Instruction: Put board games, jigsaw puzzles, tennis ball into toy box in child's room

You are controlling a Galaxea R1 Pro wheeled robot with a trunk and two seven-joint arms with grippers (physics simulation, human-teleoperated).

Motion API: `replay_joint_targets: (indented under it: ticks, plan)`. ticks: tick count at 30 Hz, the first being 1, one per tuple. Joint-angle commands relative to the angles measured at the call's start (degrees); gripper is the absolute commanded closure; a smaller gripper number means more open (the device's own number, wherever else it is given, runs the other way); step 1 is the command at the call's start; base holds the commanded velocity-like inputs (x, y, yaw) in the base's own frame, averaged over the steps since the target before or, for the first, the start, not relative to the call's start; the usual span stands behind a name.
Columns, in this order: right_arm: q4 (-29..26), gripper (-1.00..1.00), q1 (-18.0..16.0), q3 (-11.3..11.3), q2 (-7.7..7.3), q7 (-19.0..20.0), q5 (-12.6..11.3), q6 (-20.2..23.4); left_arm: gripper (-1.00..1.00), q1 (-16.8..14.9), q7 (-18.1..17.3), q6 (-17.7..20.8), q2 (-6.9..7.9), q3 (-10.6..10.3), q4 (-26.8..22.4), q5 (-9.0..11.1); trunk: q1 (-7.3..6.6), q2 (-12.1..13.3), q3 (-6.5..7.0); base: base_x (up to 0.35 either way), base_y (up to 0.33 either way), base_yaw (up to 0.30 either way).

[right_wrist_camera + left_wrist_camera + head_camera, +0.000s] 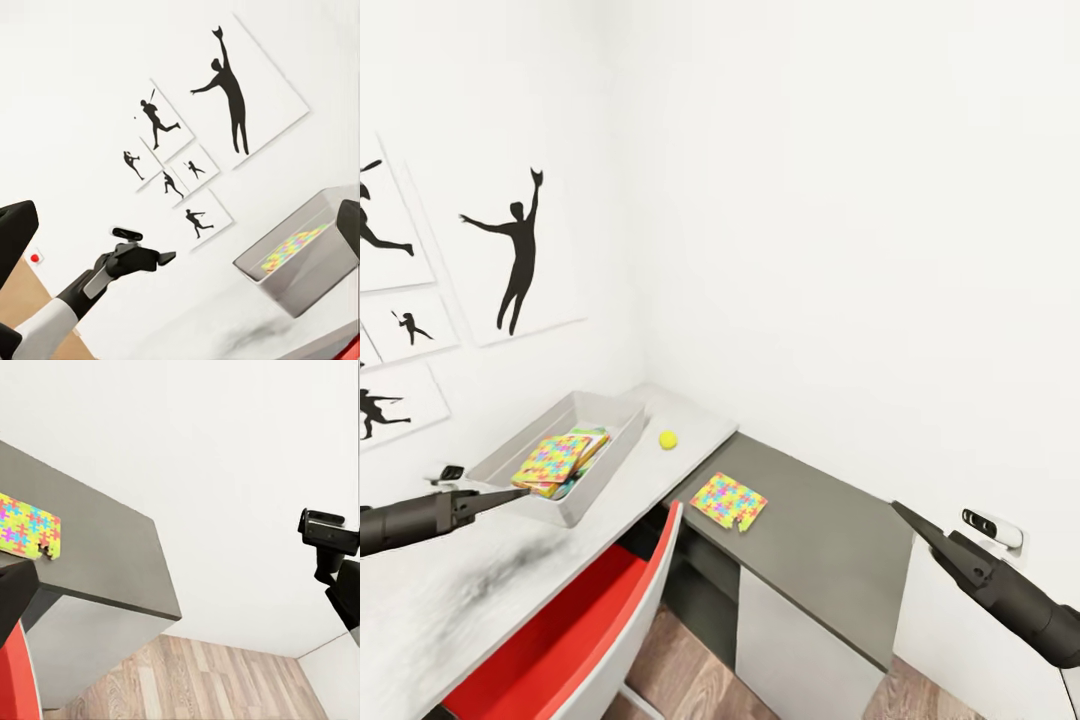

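The light grey toy box point(622, 415) stands on the white table point(480, 585). Inside it a jigsaw puzzle point(552, 459) lies on top of flat board games point(592, 440). The tennis ball point(668, 439) rests on the table just right of the box. A second jigsaw puzzle point(728, 501) lies on the lower dark grey section point(830, 550) and shows again in the left wrist view point(28, 526). My left gripper point(510, 495) hovers at the box's near corner, open and empty. My right gripper point(905, 515) hangs open and empty, right of the grey section. The box point(300, 259) shows past my right fingers point(15, 232).
A red chair point(575, 625) is pushed in under the table below the box. Black silhouette pictures point(515, 250) hang on the white wall behind. Wood-plank floor point(202, 679) shows beside the grey section. White walls close the corner.
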Motion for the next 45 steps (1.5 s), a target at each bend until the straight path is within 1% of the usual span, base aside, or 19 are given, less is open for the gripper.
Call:
replay_joint_targets:
  ticks: [1,7,11,19,27,34,38,45]
  plan:
    - [0.03,-1.00,-0.06,-0.02,0.00,0.05,-0.14,0.53,-1.00,-0.03,-0.21,0.61,0.02,0.30,-0.01,-0.02,0.04,-0.13,-0.05,0.000,0.145,-0.205]
    - [0.10,-1.00,-0.06,-0.02,0.05,-0.07,-0.12,0.46,-1.00,0.04,-0.21,0.56,0.02,0.83,-0.01,-0.07,0.04,-0.13,0.22,0.000,0.085,-0.119]
    - [0.10,-1.00,-0.06,-0.05,0.40,-0.19,-0.14,0.44,-1.00,0.19,-0.21,0.53,0.02,0.90,-0.01,-0.04,0.04,-0.13,0.25,0.000,0.014,-0.020]
    - [0.09,-1.00,-0.06,0.20,0.68,-2.28,0.12,0.52,-1.00,0.24,-0.21,0.44,0.02,0.91,-0.01,-0.09,0.04,-0.13,0.26,0.000,0.001,-0.001]
    - [0.10,-1.00,-0.06,0.20,0.73,-3.03,0.14,0.54,-1.00,0.24,-0.21,0.37,0.02,0.91,-0.01,-0.09,0.04,-0.13,0.26,0.000,0.000,0.000]
    - [0.10,-1.00,-0.06,0.34,0.79,-6.24,0.07,0.68,-1.00,0.24,-0.21,0.35,0.02,0.91,-0.01,-0.09,0.04,-0.13,0.26,0.000,0.000,-0.013]
    - [0.10,-1.00,-0.06,0.35,0.80,-7.09,0.02,0.71,-1.00,0.24,-0.21,0.35,0.02,0.91,-0.01,-0.09,0.04,-0.13,0.34,-0.031,0.008,-0.181]
    - [0.14,-1.00,-0.06,0.19,0.72,-7.25,-0.13,0.78,-1.00,0.24,-0.21,0.34,0.02,0.91,0.01,-0.09,0.04,-0.13,0.53,-0.063,0.037,-0.257]
